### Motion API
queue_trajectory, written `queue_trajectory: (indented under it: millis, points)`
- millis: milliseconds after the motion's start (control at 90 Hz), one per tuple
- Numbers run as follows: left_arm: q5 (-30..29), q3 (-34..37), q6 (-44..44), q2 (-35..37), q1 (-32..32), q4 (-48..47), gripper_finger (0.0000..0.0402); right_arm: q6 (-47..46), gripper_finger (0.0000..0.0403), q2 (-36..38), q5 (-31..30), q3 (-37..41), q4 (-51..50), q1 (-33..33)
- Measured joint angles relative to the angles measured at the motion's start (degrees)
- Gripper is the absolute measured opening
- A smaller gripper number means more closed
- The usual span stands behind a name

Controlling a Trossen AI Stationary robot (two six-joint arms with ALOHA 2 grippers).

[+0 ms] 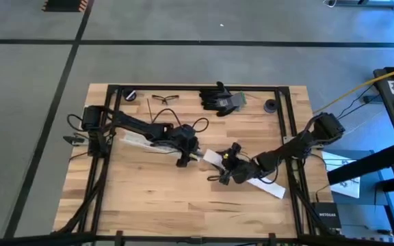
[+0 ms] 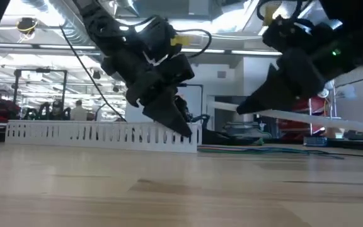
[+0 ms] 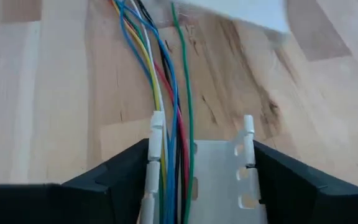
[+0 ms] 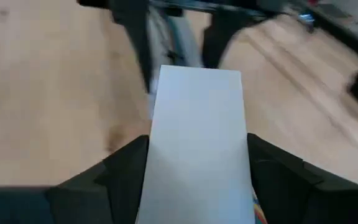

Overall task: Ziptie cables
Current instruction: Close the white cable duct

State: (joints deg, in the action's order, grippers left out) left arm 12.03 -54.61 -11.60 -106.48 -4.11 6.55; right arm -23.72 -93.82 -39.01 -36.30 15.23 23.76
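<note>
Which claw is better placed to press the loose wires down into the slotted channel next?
Probably the left. The left claw straddles the end of the slotted channel, where the cables run in between its fingers. The right claw is occupied, shut on the flat white strip.

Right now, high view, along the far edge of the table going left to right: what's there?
Small black round object → safety glasses → black gloves → second small black round object. All lie beyond both arms.
</note>
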Motion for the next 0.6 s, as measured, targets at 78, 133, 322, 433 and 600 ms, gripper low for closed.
queue_trajectory:
  millis: [78,133,322,433,600]
  points:
    - [0.00,0.00,-0.02,0.00,0.07,-0.02,0.0236,1.65,0.0234,-0.20,3.12,-1.17,-0.76,-2.53]
    - [0.00,-0.02,-0.04,0.00,0.10,0.00,0.0235,3.10,0.0234,-0.60,5.07,-2.03,-0.73,-4.10]
    - [-0.01,-0.02,-0.63,0.00,0.10,0.04,0.0235,4.59,0.0234,-1.31,14.55,-3.19,-3.23,-8.08]
    - [-0.02,-0.02,-0.63,0.00,0.10,0.09,0.0235,4.61,0.0234,-1.31,14.66,-3.14,-3.25,-8.91]
    - [-0.02,-0.02,-0.86,0.00,0.10,0.11,0.0235,4.72,0.0234,-2.06,15.72,-3.24,-2.34,-8.95]
